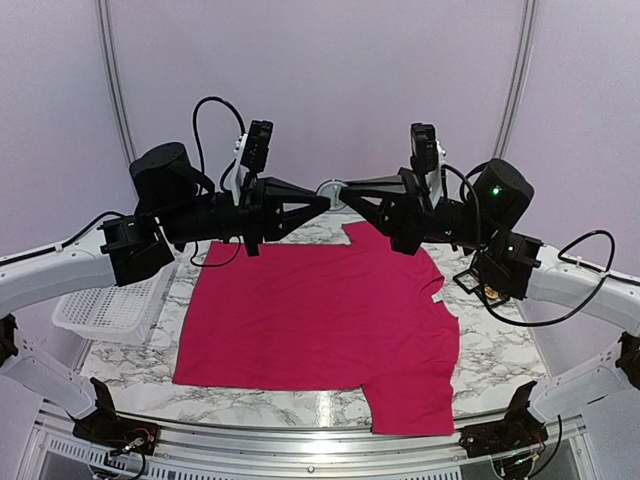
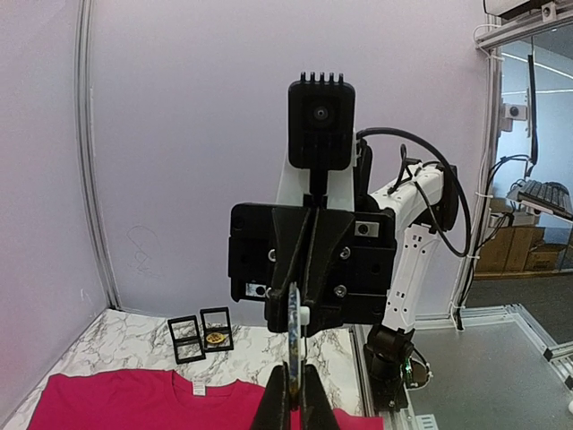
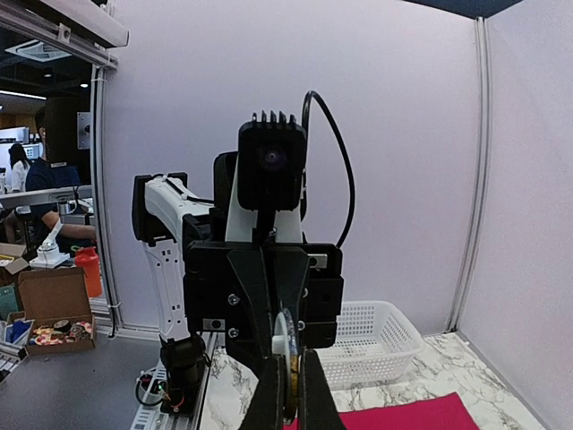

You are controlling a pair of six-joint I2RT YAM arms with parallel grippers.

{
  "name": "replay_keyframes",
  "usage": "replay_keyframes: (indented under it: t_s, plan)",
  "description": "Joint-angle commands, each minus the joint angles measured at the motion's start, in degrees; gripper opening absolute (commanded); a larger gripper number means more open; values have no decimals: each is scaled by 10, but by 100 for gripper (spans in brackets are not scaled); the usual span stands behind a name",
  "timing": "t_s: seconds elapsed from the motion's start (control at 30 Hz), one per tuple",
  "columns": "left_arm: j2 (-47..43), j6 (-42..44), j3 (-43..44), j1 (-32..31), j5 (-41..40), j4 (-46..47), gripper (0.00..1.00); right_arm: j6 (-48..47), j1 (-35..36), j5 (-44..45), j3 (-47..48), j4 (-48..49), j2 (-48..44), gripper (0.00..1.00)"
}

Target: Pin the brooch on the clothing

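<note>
Brooch held aloft between both pincers, T-shirt lying flat below.

Top external: the left pincer point(image 1: 322, 204) and right pincer point(image 1: 347, 192) meet tip to tip in the air above the far edge of the worktop point(image 1: 500, 352). Both are closed tight, with the small round brooch point(image 1: 333, 189) between them. The crimson T-shirt point(image 1: 310, 320) is spread over the worktop's middle, neck toward the right edge, with nothing touching it. Left wrist: its fingers pinch the brooch edge-on, and the disc stands up from their tips toward the facing pincer. Right wrist: its fingers are closed on the same disc, though whether on the pin or the body is unclear. The step looks like freeing the clasp: one pincer should hold the disc steady while the other works the pin alone. They should then go down together to the fabric and catch only its top layer.
</note>
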Motion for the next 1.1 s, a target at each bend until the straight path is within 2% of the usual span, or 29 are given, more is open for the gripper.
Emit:
replay_keyframes:
  t_s: [0.0,0.2,0.27,0.3,0.47,0.57,0.67,0.73,1.07]
  plan:
    - [-22,9,-7,-3,-4,7,0,-10,-3,2,22,-31,-12,0]
    - [-30,13,-10,-3,-12,6,0,-27,-5,-1,26,-60,-20,0]
    - [-37,20,-15,-3,-22,5,10,-34,-6,-5,28,-67,-24,0]
    - [-42,23,-18,-2,-28,5,12,-37,-7,-7,29,-70,-26,0]
    - [-43,19,-17,-3,-29,4,12,-42,-7,-11,34,-76,-26,0]
    - [-35,13,-12,-3,-17,4,8,-39,-7,-12,33,-69,-24,0]
    - [-31,7,-10,-3,-6,4,19,-34,-8,-15,31,-62,-24,0]
    - [-27,4,-8,-3,5,3,23,-34,-7,-16,30,-63,-25,0]
    - [-11,-9,5,-3,14,1,22,-31,-6,-19,28,-60,-25,0]
